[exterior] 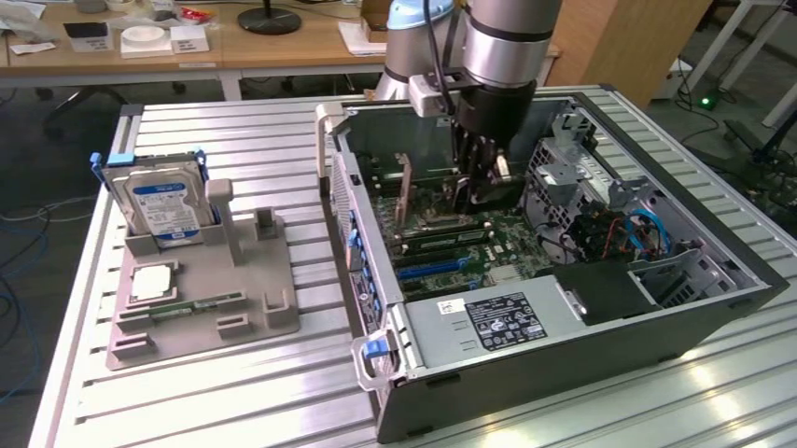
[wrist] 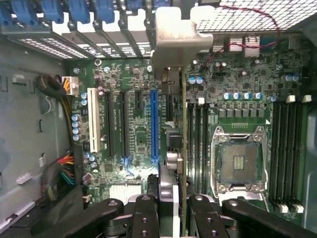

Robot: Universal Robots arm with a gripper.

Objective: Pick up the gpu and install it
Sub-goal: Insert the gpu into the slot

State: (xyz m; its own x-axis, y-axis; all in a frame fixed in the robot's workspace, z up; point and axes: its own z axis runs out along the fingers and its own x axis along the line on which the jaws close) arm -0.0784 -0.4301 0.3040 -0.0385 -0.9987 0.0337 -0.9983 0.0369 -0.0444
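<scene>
Green gpu (wrist: 174, 49), clenched edge-on in the jaws, hangs over the motherboard (wrist: 138, 141), exterior view's upper centre; keeping it upright, parallel to the slots (wrist: 154, 119), seems key.

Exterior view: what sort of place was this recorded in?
Probably a robotics lab bench set up for PC assembly: an open computer case on a slatted aluminium table, a grey fixture holding a hard drive, and a robot arm whose jaws grip the gpu over the motherboard.

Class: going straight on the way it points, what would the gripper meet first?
Probably the green motherboard, near its long blue slot; the thin green gpu card in the gripper would touch first.
</scene>
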